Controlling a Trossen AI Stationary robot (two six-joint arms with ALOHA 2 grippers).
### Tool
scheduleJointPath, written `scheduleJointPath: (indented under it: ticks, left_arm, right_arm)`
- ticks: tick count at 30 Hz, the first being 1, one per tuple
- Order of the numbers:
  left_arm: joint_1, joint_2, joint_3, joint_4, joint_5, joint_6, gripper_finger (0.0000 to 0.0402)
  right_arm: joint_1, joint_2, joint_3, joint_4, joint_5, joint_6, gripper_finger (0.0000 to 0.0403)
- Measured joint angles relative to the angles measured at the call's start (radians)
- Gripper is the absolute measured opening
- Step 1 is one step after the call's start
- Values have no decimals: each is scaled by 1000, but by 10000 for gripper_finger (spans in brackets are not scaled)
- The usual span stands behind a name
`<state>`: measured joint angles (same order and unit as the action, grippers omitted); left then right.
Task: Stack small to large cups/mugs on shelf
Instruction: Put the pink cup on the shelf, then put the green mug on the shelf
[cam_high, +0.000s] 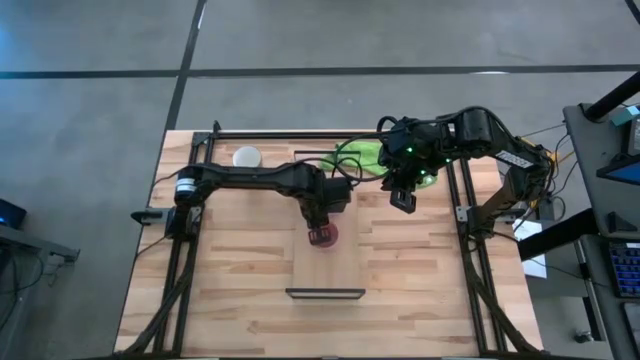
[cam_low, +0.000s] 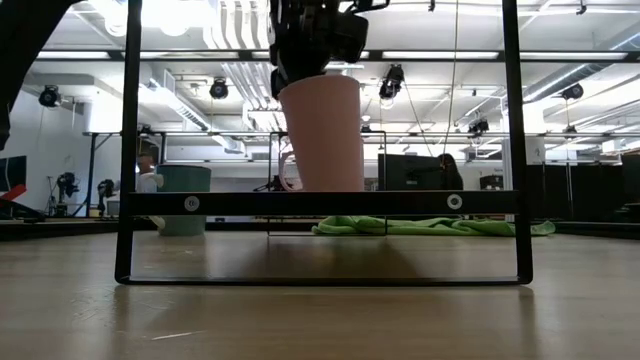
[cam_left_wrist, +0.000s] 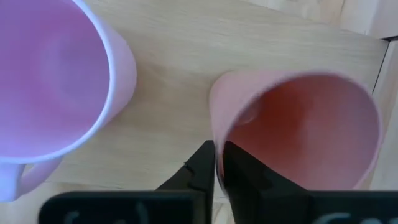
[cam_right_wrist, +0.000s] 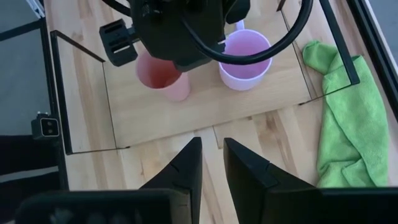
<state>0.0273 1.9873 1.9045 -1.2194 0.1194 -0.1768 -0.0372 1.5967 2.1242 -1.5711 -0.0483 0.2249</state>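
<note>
Left hand (cam_high: 322, 222): reaching over the middle of the shelf, its fingers (cam_left_wrist: 239, 180) clamped on the rim of the salmon-pink cup (cam_right_wrist: 163, 76), one finger inside the wall and one outside, as the left wrist view shows.

Salmon-pink cup: upright, mouth up, on or just above the shelf board; from the low view I cannot tell whether its base touches. On the high view it sits near the centre of the desk, directly under the left hand.

Lilac-purple mug (cam_right_wrist: 245, 59): upright on the shelf just beside the pink cup, a narrow strip of board showing between them in the left wrist view. Its handle points off to the side, roughly square to the line between the two cups.

Shelf (cam_high: 345, 265): a pale wood board lying along the middle of the desk, with a thin black frame at each end. The near frame stands in front of the cup in the low view.

White-grey mug (cam_high: 247, 157): off the shelf, standing alone on the desk (cam_high: 240, 290) at about 10 o'clock from the left hand, well apart from the other two.

Right hand (cam_high: 403, 197): hovering at about 2 o'clock from the left hand, beside the shelf; fingers parted with a gap between them, holding nothing.

Green cloth (cam_right_wrist: 342, 118): crumpled on the desk by the far end of the shelf, under the right arm.
</note>
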Motion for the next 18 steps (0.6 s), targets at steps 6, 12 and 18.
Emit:
scheduleJointPath:
  ticks: [6,12,18]
  left_arm:
    - [0,0,0,8,-1,0,58]
    - [0,-4,3,6,-2,-1,77]
    - [0,-8,32,-46,3,-1,78]
  right_arm:
    - [0,0,0,0,0,3,61]
    - [0,0,0,0,0,3,61]
    - [0,0,0,0,-1,3,61]
